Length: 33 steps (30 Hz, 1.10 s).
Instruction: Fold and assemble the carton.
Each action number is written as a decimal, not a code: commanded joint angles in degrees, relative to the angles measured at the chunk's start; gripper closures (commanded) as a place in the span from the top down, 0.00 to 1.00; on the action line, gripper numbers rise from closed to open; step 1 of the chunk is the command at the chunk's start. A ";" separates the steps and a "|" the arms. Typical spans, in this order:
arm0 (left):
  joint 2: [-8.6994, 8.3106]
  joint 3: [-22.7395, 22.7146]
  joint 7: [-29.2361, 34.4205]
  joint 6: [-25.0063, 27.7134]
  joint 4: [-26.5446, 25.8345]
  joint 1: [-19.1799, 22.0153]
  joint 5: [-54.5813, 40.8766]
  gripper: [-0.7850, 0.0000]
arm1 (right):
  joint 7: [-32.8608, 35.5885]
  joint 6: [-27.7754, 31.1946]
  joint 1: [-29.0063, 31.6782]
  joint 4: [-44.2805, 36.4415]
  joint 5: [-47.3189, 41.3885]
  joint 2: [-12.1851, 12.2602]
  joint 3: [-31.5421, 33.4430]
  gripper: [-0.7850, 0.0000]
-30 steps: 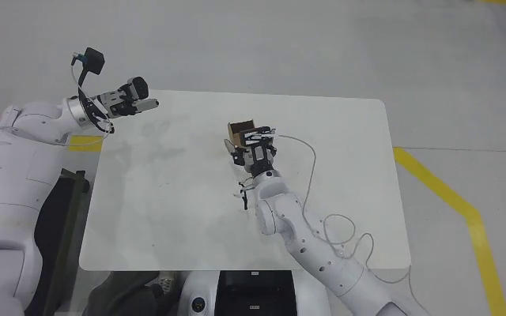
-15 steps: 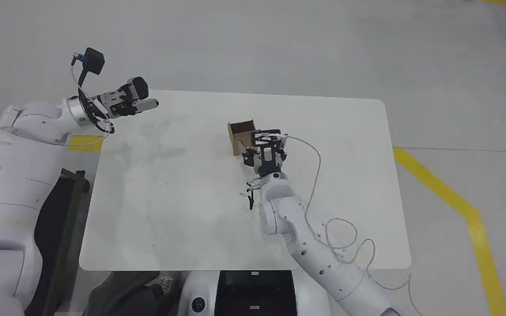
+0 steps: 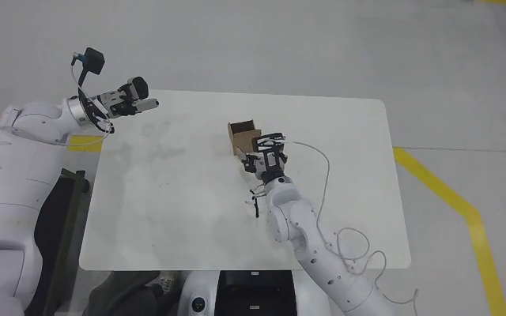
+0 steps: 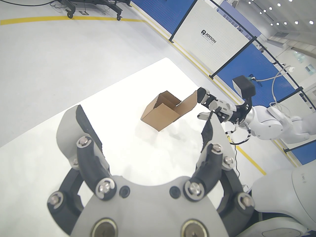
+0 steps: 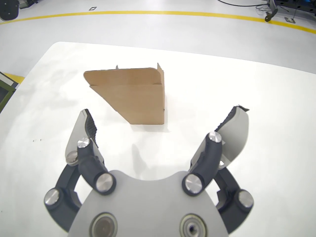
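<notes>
The carton [image 5: 133, 97] stands erected but open-topped, one flap raised, just ahead of the right gripper's [image 5: 162, 112] wide, empty jaws and well ahead of the left gripper's [image 3: 149, 103] equally wide jaws, so folding the flaps shut looks undone.

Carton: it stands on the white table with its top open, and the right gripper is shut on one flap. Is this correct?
No. The right gripper is open and grips nothing, as the right wrist view shows; the carton does stand open-topped on the white table.
</notes>
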State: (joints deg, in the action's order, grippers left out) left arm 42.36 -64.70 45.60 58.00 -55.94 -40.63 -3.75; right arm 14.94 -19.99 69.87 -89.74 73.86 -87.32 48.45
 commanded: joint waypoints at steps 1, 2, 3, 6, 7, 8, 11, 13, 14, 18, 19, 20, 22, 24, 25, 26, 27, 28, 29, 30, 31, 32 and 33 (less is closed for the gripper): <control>0.00 0.00 0.00 0.00 0.00 0.00 0.00 1.00 | -0.38 -0.33 -1.27 1.11 -1.26 -0.50 -0.45 1.00; 0.00 0.00 0.00 0.00 0.00 0.00 0.00 1.00 | -0.65 -0.52 -1.92 1.76 -1.76 -0.76 -0.68 1.00; 0.00 0.00 0.00 0.00 0.00 0.00 0.00 1.00 | -0.80 -0.93 -2.54 2.35 -2.15 -1.02 -0.89 1.00; 0.00 0.00 0.00 0.00 0.00 0.00 0.00 1.00 | -0.95 -1.75 -3.94 3.67 -3.28 -1.78 -1.73 1.00; 0.00 0.00 0.00 0.00 0.00 0.00 0.00 1.00 | -0.94 -1.91 -4.34 4.09 -3.60 -1.99 -1.90 1.00; 0.00 0.00 0.00 0.00 0.00 0.00 0.00 1.00 | -0.88 -2.16 -4.71 4.55 -3.63 -2.18 -2.10 1.00; 0.00 0.00 0.00 0.00 0.00 0.00 0.00 1.00 | -0.88 -3.67 -5.36 5.55 -3.11 -2.66 -2.49 1.00; 0.00 0.00 0.00 0.00 0.00 0.00 0.00 1.00 | -0.70 -5.48 -5.61 6.03 -2.57 -2.95 -2.47 1.00; 0.00 0.00 0.00 0.00 0.00 0.00 0.00 1.00 | -0.56 -6.49 -5.74 6.32 -2.12 -3.06 -2.34 1.00; 0.00 0.00 0.00 0.00 0.00 0.00 0.00 1.00 | 0.39 -8.58 -5.50 6.30 -0.65 -3.27 -1.75 1.00; 0.00 0.00 0.00 0.00 0.00 0.00 0.00 1.00 | 0.51 -8.85 -5.18 6.07 -0.39 -3.24 -1.36 1.00; 0.00 0.00 0.00 0.00 0.00 0.00 0.00 1.00 | 0.60 -9.26 -4.80 5.76 0.13 -3.18 -0.98 1.00; 0.00 0.00 0.00 0.00 0.00 0.00 0.00 1.00 | 1.04 -9.79 -3.90 4.98 0.99 -3.03 -0.14 1.00; 0.00 0.00 0.00 0.00 0.00 0.00 0.00 1.00 | 1.36 -10.37 -2.90 4.22 1.80 -2.82 1.04 1.00; 0.00 0.00 0.00 0.00 0.00 0.00 0.00 1.00 | 1.45 -10.53 -2.35 3.77 1.95 -2.71 1.71 1.00; 0.00 0.00 0.00 0.00 0.00 0.00 0.00 1.00 | 1.53 -10.85 -1.85 3.46 2.29 -2.58 2.48 1.00; 0.00 0.00 0.00 0.00 0.00 0.00 0.00 1.00 | 1.69 -11.09 -1.36 3.14 2.66 -2.45 3.21 1.00; 0.00 0.00 0.00 0.00 0.00 0.00 0.00 1.00 | 1.77 -11.26 -0.85 2.61 2.87 -2.33 3.94 1.00; 0.00 0.00 0.00 0.00 0.00 0.00 0.00 1.00 | 1.83 -11.44 -0.32 2.18 3.44 -2.20 4.59 1.00; 0.00 0.00 0.00 0.00 0.00 0.00 0.00 1.00 | 2.13 -11.32 0.13 1.72 4.20 -2.06 5.03 1.00; 0.00 0.00 0.00 0.00 0.00 0.00 0.00 1.00 | 2.50 -11.18 0.57 1.08 4.74 -1.95 5.47 1.00; 0.00 0.00 0.00 0.00 0.00 0.00 0.00 1.00 | 2.85 -10.84 1.04 0.37 5.09 -1.85 5.84 1.00; 0.00 0.00 0.00 0.00 0.00 0.00 0.00 1.00 | 2.96 -10.23 1.49 -0.45 5.31 -1.76 6.11 1.00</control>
State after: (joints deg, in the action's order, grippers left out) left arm 42.36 -64.70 45.60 58.00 -55.94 -40.63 -3.75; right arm 17.77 -30.72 71.02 -89.54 79.02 -89.15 54.35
